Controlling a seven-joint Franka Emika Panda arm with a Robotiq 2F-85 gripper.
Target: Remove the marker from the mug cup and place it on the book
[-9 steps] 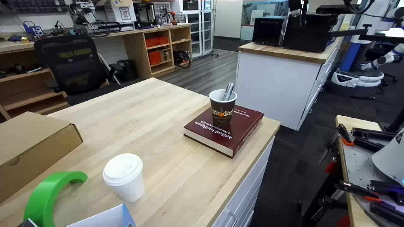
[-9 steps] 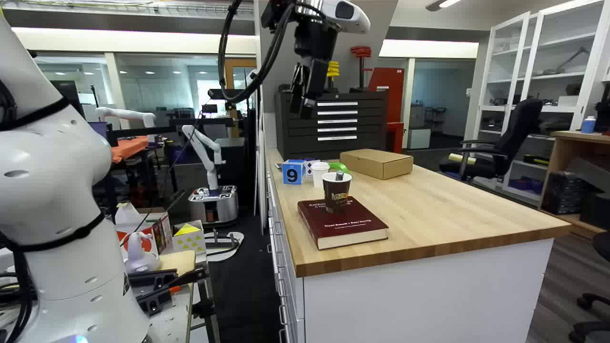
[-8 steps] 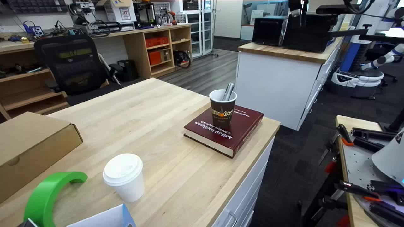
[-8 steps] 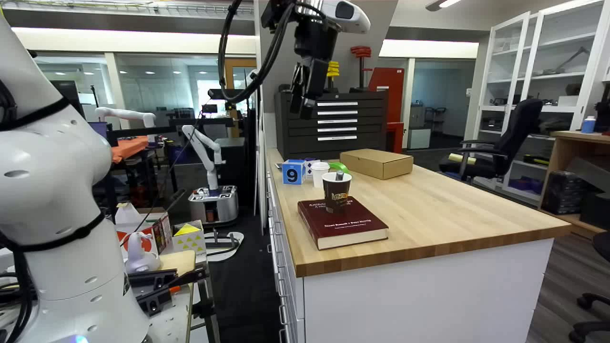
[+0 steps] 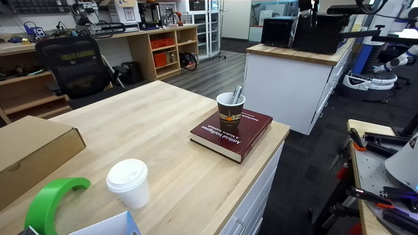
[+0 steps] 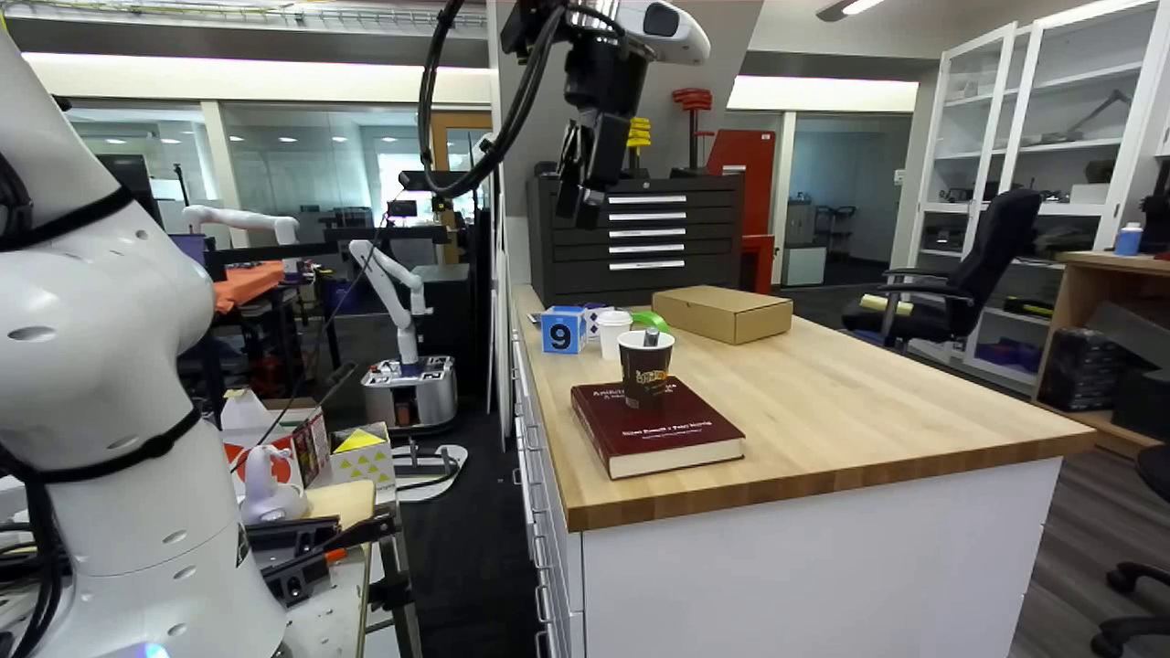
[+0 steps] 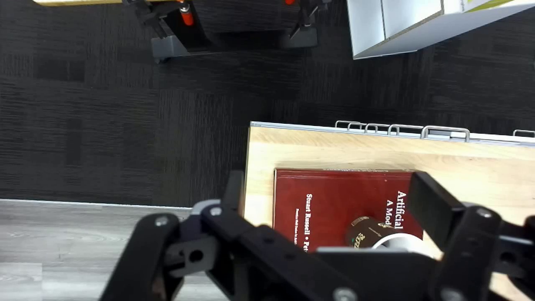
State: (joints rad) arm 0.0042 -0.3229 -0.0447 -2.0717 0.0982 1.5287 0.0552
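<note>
The grey marker (image 5: 236, 94) leans in the dark brown mug cup (image 5: 229, 119), its upper end above the pale rim. It also shows in an exterior view (image 6: 651, 337). The cup stands upright on the maroon book (image 5: 249, 130), which lies flat near the table corner. My gripper (image 6: 579, 206) hangs high above the table, pointing down, apart from cup and book. In the wrist view my gripper (image 7: 328, 188) has its fingers wide apart with nothing between them. The cup (image 7: 364, 232) is below, near the right finger. Gripper parts hide much of its mouth there, and the marker is hardly visible.
A white lidded cup (image 5: 129, 184), a green arch (image 5: 45, 205) and a brown cardboard box (image 5: 36, 143) stand farther along the table (image 6: 859, 411). A blue number box (image 6: 563, 330) is beside the lidded cup. The book lies close to the table's edges.
</note>
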